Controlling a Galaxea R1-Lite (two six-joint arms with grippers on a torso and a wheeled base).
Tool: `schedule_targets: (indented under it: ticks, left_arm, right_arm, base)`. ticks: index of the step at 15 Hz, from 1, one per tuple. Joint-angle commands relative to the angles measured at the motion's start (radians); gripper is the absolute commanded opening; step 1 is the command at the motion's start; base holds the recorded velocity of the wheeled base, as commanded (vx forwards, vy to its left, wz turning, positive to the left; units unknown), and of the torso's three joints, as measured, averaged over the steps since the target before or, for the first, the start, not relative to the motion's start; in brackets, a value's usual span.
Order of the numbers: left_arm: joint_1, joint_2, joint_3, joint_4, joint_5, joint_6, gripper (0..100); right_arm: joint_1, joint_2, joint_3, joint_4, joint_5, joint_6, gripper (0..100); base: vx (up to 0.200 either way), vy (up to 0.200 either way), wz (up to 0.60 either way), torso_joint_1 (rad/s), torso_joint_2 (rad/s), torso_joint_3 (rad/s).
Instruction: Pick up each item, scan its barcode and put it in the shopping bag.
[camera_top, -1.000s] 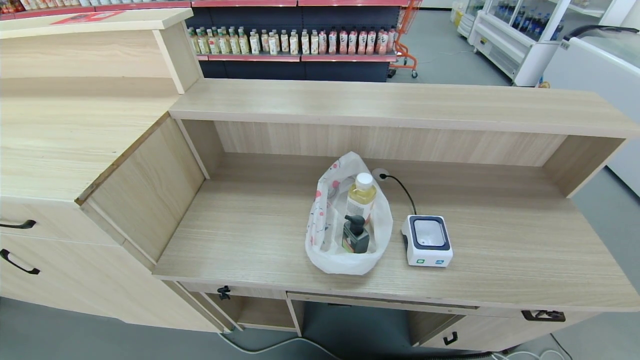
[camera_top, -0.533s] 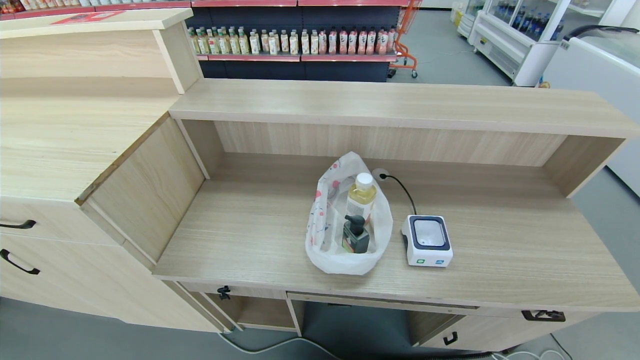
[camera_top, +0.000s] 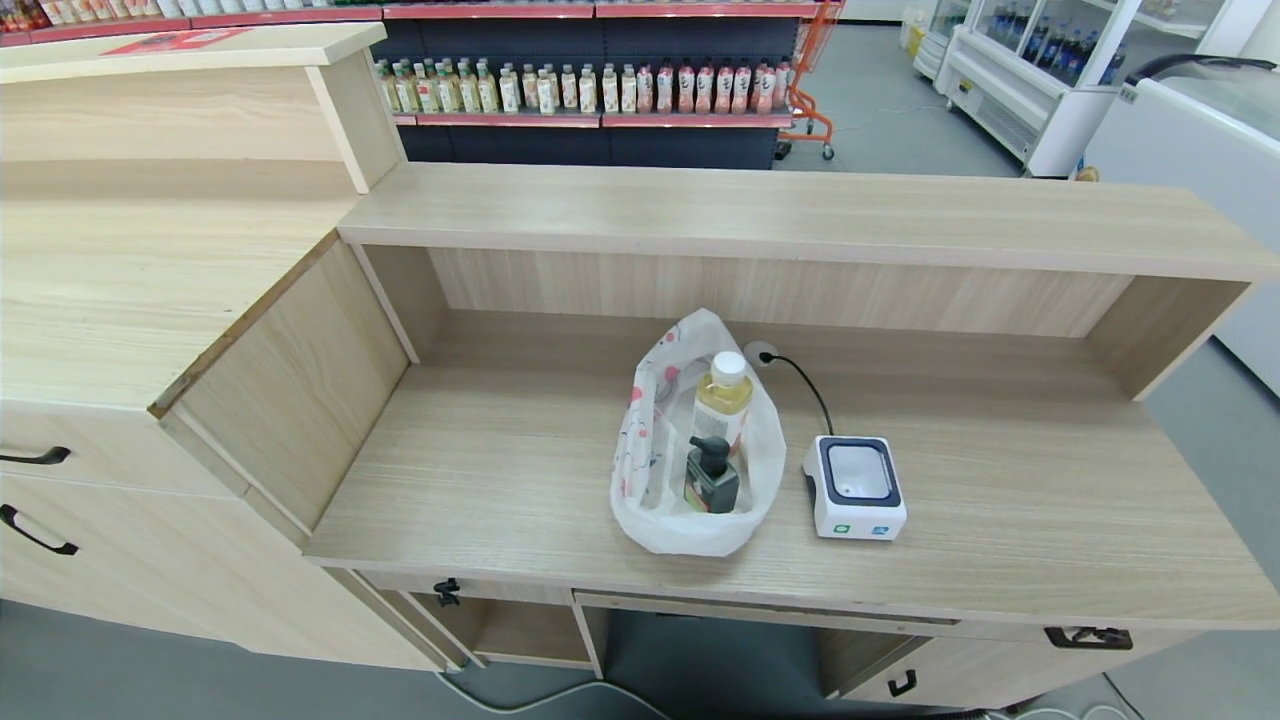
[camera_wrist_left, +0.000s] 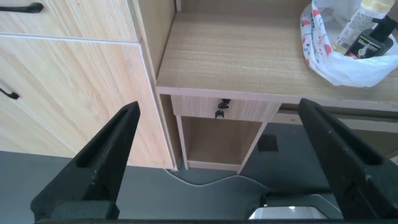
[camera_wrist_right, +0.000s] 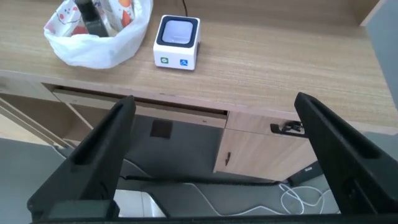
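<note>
A white shopping bag (camera_top: 655, 470) with red print stands open in the middle of the wooden counter (camera_top: 1000, 500). Inside it stand a yellow drink bottle (camera_top: 722, 400) with a white cap and a dark pump bottle (camera_top: 711, 478). Just to the bag's right sits a white barcode scanner (camera_top: 854, 487), its black cable running back to a hole in the counter. My left gripper (camera_wrist_left: 217, 155) hangs open above and in front of the counter's left end, the shopping bag (camera_wrist_left: 348, 59) off to one side. My right gripper (camera_wrist_right: 217, 152) hangs open before the counter's front edge, the barcode scanner (camera_wrist_right: 177, 41) beyond it.
A raised shelf (camera_top: 800, 215) runs along the counter's back, with a taller cabinet (camera_top: 150, 270) at the left. A drawer (camera_wrist_right: 143, 107) and a keyed cabinet door (camera_wrist_right: 261, 146) sit under the counter. Shelves of bottles (camera_top: 600, 85) and freezers (camera_top: 1050, 70) stand far behind.
The whole head view has shifted slightly downward, so the camera moved. The bag, bottles and scanner have kept their places on the counter.
</note>
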Motion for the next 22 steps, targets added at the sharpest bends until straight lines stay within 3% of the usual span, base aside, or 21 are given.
schedule_targets:
  ticks: [1, 6, 13, 14, 18, 22]
  left_arm:
    - [0.0, 0.002, 0.0, 0.0, 0.0, 0.003, 100]
    - [0.002, 0.002, 0.0, 0.0, 0.0, 0.003, 100]
    - [0.0, 0.002, 0.0, 0.0, 0.0, -0.005, 100]
    - [0.0, 0.002, 0.0, 0.0, 0.0, -0.005, 100]
    - [0.0, 0.002, 0.0, 0.0, 0.0, -0.005, 100]
    - [0.0, 0.002, 0.0, 0.0, 0.0, -0.004, 100]
  right_arm:
    - [-0.001, 0.004, 0.0, 0.001, 0.0, -0.001, 100]
    - [0.0, 0.004, 0.0, 0.001, 0.0, -0.001, 100]
    - [0.0, 0.004, 0.0, 0.003, 0.002, 0.012, 100]
    - [0.0, 0.004, 0.0, 0.003, 0.002, 0.021, 0]
    - [0.0, 0.004, 0.0, 0.003, 0.0, 0.021, 0]
    - [0.0, 0.004, 0.0, 0.003, 0.0, 0.021, 0]
  base:
    - [0.2, 0.0, 0.0, -0.007, 0.0, 0.002]
    - [0.2, 0.0, 0.0, 0.009, 0.01, 0.003]
    - [0.0, 0.0, 0.0, 0.0, 0.0, 0.0]
    - [0.0, 0.0, 0.0, 0.0, 0.0, 0.0]
    - [0.0, 0.0, 0.0, 0.0, 0.0, 0.0]
    - [0.0, -0.2, 0.0, -0.004, 0.0, 0.001]
